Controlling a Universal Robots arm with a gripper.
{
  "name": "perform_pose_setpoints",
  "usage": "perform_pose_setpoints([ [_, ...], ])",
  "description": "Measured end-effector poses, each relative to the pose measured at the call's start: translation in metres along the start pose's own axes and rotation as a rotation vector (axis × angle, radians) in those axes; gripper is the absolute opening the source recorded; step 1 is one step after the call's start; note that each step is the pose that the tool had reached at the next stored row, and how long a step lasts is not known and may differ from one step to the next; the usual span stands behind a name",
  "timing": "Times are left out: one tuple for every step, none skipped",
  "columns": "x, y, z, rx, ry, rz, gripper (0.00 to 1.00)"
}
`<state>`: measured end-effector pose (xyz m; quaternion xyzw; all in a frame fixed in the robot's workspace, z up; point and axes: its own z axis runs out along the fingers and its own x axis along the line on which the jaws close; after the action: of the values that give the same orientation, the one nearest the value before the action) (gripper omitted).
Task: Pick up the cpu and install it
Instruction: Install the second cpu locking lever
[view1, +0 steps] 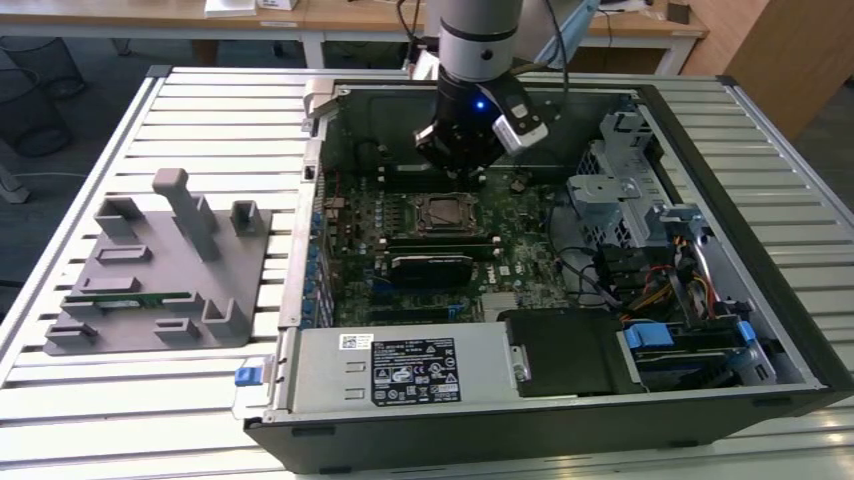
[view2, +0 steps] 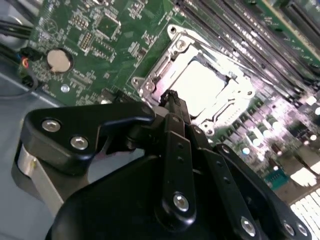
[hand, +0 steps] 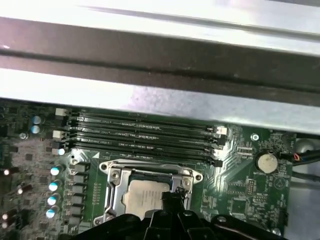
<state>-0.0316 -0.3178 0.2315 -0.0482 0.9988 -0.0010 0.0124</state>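
Grey fixture tray (view1: 147, 270) is sitting on the slatted table (view1: 174, 110) at the exterior view's left, carrying a long green memory stick (view1: 127, 297) in one of its slots. Moving rightward, the open computer case (view1: 561, 400) is lying on its side, exposing the green motherboard (view1: 400, 215). Near the middle of that board the socket (view1: 447, 213) with its metal frame is showing. Directly over the board's far part, the robot arm (view1: 477, 40) is reaching down into the case, and its gripper (view1: 461, 160) is hovering just beyond the socket in the exterior view.

In the second wrist view, the coin cell battery (view2: 58, 60) is lying on the board off to one side, the black gripper (view2: 172, 102) is occupying the foreground, and its closed fingertips are pointing at the edge of the socket frame (view2: 175, 47). The cpu (view2: 202, 87) is lying flat inside that frame, its silvery top catching the light, apart from the fingers (view2: 176, 107). The gripper is holding nothing, its fingers pressed together.

In the first wrist view, the cpu (hand: 142, 195) is again sitting within the socket frame (hand: 115, 175), with the row of memory slots (hand: 140, 132) running just beside it and the gripper's tip (hand: 172, 200) hanging over the chip's edge.
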Motion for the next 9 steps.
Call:
perform_pose_setpoints([
  [0.0000,-0.0001,0.0000,-0.0003,0.0000,0.000,0.11],
  [0.0000,-0.0004,-0.0001,-0.0002,0.0000,0.000,0.11],
  [0.0000,-0.0008,-0.0001,-0.0001,0.0002,0.000,0.11],
  [0.0001,-0.0018,0.0001,0.0000,0.0003,0.000,0.11],
  [0.0003,-0.0030,0.0003,0.0000,0.0003,0.000,0.11],
  [0.0004,-0.0046,0.0005,0.0001,0.0003,0.000,0.11],
  [0.0006,-0.0060,0.0009,0.0000,0.0003,0.000,0.11],
  [0.0007,-0.0072,0.0014,-0.0001,0.0002,0.000,0.11],
  [0.0009,-0.0090,0.0020,-0.0002,0.0001,0.000,0.11],
])
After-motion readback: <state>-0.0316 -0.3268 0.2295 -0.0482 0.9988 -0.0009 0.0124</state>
